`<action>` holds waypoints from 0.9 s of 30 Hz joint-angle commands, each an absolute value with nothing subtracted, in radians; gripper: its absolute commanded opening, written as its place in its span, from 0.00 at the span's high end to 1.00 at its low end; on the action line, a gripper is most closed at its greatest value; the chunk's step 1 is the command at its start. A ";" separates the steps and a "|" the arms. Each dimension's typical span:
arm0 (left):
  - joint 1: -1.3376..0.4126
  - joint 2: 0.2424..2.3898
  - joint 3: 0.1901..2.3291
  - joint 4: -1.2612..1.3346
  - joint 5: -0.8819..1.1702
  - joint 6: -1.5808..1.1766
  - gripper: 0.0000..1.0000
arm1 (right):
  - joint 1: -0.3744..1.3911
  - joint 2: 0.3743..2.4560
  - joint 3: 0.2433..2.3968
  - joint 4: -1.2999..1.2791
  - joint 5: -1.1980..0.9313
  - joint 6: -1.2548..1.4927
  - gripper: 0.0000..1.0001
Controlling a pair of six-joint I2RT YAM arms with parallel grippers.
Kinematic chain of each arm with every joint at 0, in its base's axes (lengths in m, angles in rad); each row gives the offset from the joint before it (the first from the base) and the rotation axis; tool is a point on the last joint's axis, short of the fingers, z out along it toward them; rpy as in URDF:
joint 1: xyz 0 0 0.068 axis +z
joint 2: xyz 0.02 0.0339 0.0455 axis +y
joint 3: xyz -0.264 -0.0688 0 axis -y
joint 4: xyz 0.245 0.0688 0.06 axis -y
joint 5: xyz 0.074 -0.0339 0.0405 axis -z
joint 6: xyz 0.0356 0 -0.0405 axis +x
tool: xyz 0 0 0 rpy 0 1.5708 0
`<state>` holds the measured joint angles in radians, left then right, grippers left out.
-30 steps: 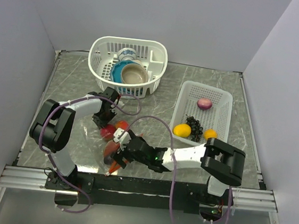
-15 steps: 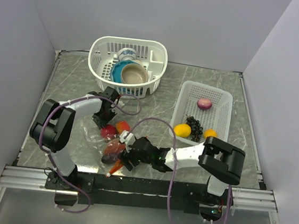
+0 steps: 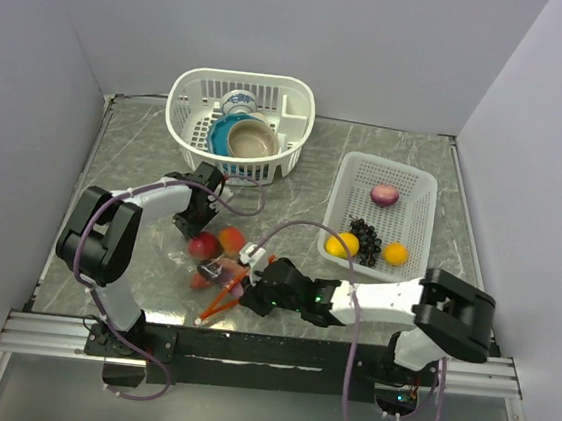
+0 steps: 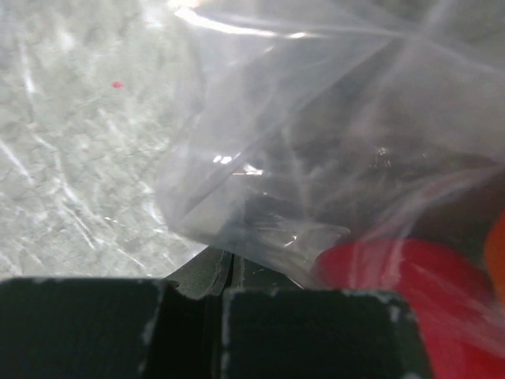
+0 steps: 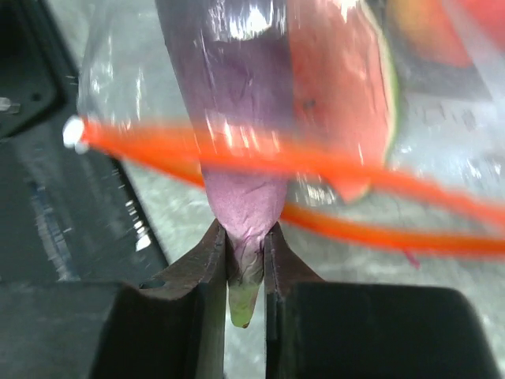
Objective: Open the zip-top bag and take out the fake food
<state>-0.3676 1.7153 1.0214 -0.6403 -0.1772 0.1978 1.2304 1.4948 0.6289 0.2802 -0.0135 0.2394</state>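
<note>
While the left gripper (image 4: 229,272) pinches the zip-top bag (image 4: 316,118), the right gripper (image 5: 246,245) clamps the eggplant (image 5: 237,118) stem, body extending left

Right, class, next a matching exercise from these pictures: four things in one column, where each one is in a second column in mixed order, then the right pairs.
Things
1. purple onion
2. ceramic bowl
3. eggplant
4. zip-top bag

Places
A. pinched by the left gripper
B. in the rectangular white tray
C. tip pinched by the right gripper
D. in the round white basket

Pairs: 1-B, 2-D, 3-C, 4-A
</note>
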 commanded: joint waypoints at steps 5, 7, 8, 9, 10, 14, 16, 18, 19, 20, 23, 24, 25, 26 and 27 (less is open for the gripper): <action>-0.250 1.732 1.048 -0.609 -0.209 0.239 0.99 | 1.239 1.215 0.522 0.088 0.063 0.351 1.00; -0.213 1.729 1.060 -0.611 -0.204 0.250 0.99 | 1.244 1.139 0.488 0.049 0.107 0.409 1.00; -0.203 1.723 1.060 -0.612 -0.203 0.253 0.99 | 1.243 1.109 0.480 0.000 0.129 0.432 1.00; -0.202 1.718 1.054 -0.614 -0.204 0.256 0.99 | 1.238 1.076 0.474 -0.044 0.146 0.452 1.00; -0.202 1.712 1.051 -0.614 -0.206 0.256 0.99 | 1.238 0.996 0.460 -0.076 0.181 0.500 1.00; -0.202 1.683 1.020 -0.615 -0.199 0.256 0.99 | 1.235 0.741 0.420 -0.245 0.340 0.667 1.00; -0.202 1.675 1.016 -0.630 -0.170 0.250 0.99 | 1.223 0.601 0.429 -0.308 0.443 0.748 1.00; -0.212 1.669 1.014 -0.644 -0.157 0.239 0.99 | 1.203 0.531 0.449 -0.391 0.615 0.778 1.00; -0.218 1.666 1.011 -0.649 -0.147 0.235 0.99 | 1.172 0.494 0.478 -0.423 0.671 0.805 1.00; -0.231 1.655 1.011 -0.653 -0.141 0.232 0.99 | 1.146 0.486 0.497 -0.475 0.733 0.814 1.00; -0.261 1.641 1.006 -0.675 -0.107 0.216 0.99 | 1.024 0.531 0.549 -0.500 0.836 0.786 0.92; -0.268 1.637 1.002 -0.681 -0.101 0.212 0.99 | 0.994 0.557 0.561 -0.499 0.851 0.770 0.90; -0.275 1.635 0.999 -0.684 -0.095 0.209 0.99 | 0.959 0.619 0.587 -0.509 0.862 0.767 0.90; -0.284 1.631 0.988 -0.684 -0.083 0.207 0.99 | 0.907 0.652 0.600 -0.529 0.874 0.772 0.90; -0.287 1.628 0.982 -0.684 -0.077 0.204 0.99 | 0.875 0.682 0.610 -0.534 0.883 0.772 0.88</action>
<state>-0.2619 1.6752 1.0050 -0.6575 -0.1417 0.2321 0.9863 0.5663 0.5423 -0.4507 0.7258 0.7513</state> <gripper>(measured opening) 0.014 0.297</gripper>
